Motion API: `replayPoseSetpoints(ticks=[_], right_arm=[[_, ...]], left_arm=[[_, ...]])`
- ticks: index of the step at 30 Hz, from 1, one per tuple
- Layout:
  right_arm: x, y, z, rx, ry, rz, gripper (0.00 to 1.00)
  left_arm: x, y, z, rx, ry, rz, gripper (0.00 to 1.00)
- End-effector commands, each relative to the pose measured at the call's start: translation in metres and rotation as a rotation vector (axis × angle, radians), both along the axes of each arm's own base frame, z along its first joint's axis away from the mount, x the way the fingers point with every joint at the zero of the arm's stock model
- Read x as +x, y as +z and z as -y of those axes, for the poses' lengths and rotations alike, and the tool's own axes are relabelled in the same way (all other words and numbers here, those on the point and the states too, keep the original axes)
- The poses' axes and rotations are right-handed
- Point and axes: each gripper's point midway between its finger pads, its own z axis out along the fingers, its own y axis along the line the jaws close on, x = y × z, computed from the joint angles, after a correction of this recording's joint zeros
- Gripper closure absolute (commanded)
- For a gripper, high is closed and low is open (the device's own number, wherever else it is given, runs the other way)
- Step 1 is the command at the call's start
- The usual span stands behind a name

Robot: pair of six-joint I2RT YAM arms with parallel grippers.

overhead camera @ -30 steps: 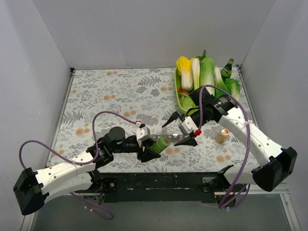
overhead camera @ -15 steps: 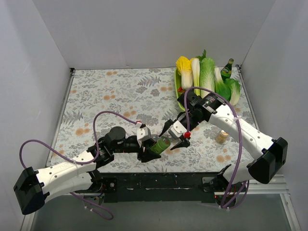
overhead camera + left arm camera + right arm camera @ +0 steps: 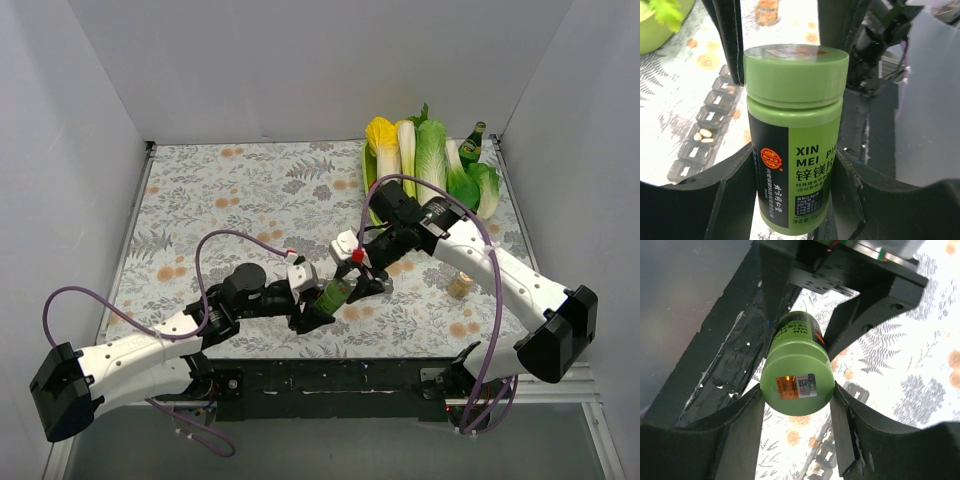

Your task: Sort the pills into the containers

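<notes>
A green pill bottle (image 3: pixel 795 150) with a black and green label hangs above the table, tilted. My left gripper (image 3: pixel 792 167) is shut on its body. My right gripper (image 3: pixel 797 390) is shut on the bottle's green cap (image 3: pixel 797 385), with a pad against each side. In the top view the bottle (image 3: pixel 335 293) bridges the left gripper (image 3: pixel 318 307) and the right gripper (image 3: pixel 352 278). The containers (image 3: pixel 705 132), a grey strip of small compartments, lie on the floral cloth under the bottle. One compartment holds a few pale pills (image 3: pixel 704 134). The strip (image 3: pixel 822 460) also shows below the cap.
A green tray (image 3: pixel 372 205) with cabbages (image 3: pixel 430 150) sits at the back right, beside a green glass bottle (image 3: pixel 472 143). A small amber jar (image 3: pixel 461 284) stands just left of my right arm. A black rail (image 3: pixel 330 378) runs along the near edge.
My right gripper swung left to the bottle and went from wide open to shut on its cap. My left gripper kept its hold on the bottle and barely moved.
</notes>
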Motion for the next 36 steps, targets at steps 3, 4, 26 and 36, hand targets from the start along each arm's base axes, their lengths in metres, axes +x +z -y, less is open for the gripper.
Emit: replayPoseSetpoints(ticks=[3,4,26,36], right_arm=[[0.012,-0.034,-0.013,-0.245,-0.426,-0.386,0.67],[0.018,-0.033,-0.015,-0.264,-0.516,-0.490,0.68],[0.026,0.024,0.014,0.192,-0.086,0.040,0.05],[-0.014,0.028,0.007,0.280,0.234,0.195,0.07]], left_arm=[[0.075,0.044,-0.007,-0.049,0.366,0.168,1.00],[0.085,0.045,-0.010,-0.053,0.419,0.180,1.00],[-0.013,-0.003,-0.012,-0.048,-0.021,0.040,1.00],[-0.029,0.005,0.001,-0.058,-0.148,-0.016,1.00]])
